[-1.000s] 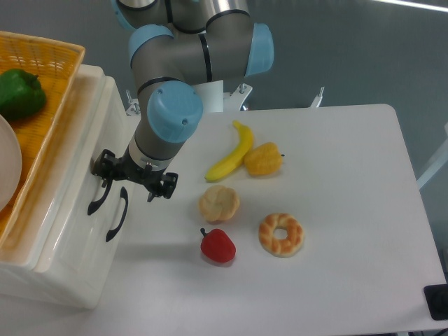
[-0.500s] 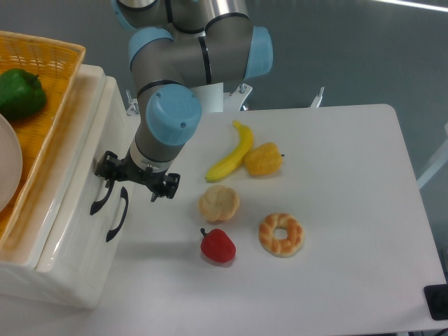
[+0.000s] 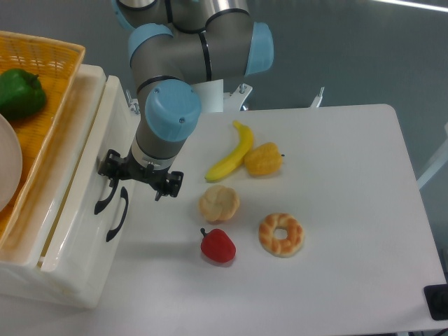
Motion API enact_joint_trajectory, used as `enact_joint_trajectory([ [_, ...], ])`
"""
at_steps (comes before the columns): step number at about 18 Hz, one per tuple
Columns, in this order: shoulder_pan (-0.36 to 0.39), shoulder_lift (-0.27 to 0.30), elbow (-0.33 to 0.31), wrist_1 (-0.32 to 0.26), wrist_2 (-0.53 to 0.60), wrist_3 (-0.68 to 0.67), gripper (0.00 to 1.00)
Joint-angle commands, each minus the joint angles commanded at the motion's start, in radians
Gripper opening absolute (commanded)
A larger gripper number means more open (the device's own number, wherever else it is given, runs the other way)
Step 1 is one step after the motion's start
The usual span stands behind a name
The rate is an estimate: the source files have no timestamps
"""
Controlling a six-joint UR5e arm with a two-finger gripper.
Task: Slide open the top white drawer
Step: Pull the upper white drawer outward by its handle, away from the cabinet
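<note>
The top white drawer is the upper one of the cream cabinet at the left. It stands pulled out a little, with a narrow gap along its upper rim. Its curved black handle lies just left of the lower drawer's handle. My gripper hangs in front of the cabinet with its fingers spread apart. The left finger sits at the top handle's upper end and seems hooked behind it. The right finger is free over the table.
An orange woven basket on the cabinet holds a green pepper and a white plate. On the white table lie a banana, a yellow pepper, a bread roll, a doughnut and a red pepper.
The gripper has moved slightly right, and the top drawer and its handle have slid out with it, widening the gap at the drawer's rim.
</note>
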Motion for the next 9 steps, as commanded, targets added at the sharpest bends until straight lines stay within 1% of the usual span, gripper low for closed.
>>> enact_joint_trajectory([
  [5,0.009,-0.006,0.005,0.000,0.005,0.003,1.00],
  [9,0.031,-0.006,0.005,0.002,0.008,0.005,1.00],
])
